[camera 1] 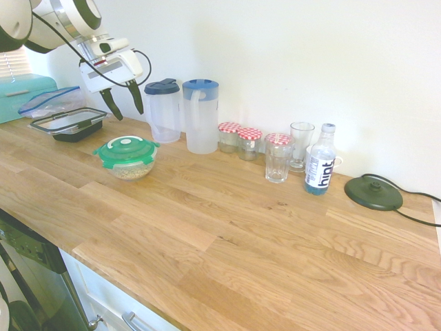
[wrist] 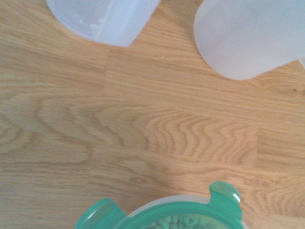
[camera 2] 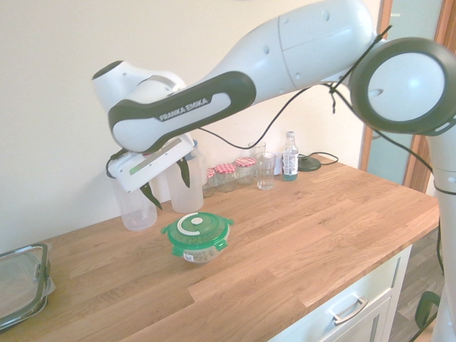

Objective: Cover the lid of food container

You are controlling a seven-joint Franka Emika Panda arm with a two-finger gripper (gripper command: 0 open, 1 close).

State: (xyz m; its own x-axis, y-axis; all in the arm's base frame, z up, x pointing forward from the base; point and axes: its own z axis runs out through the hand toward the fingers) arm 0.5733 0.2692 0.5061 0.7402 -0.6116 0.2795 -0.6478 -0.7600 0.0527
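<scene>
Hanging apart and empty, the claw (camera 1: 124, 103) sits above the lid (camera 1: 125, 149), beside two jugs (camera 1: 182, 114).

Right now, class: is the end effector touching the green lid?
Apart. The second exterior view shows the open end effector raised clear above the lid.
</scene>
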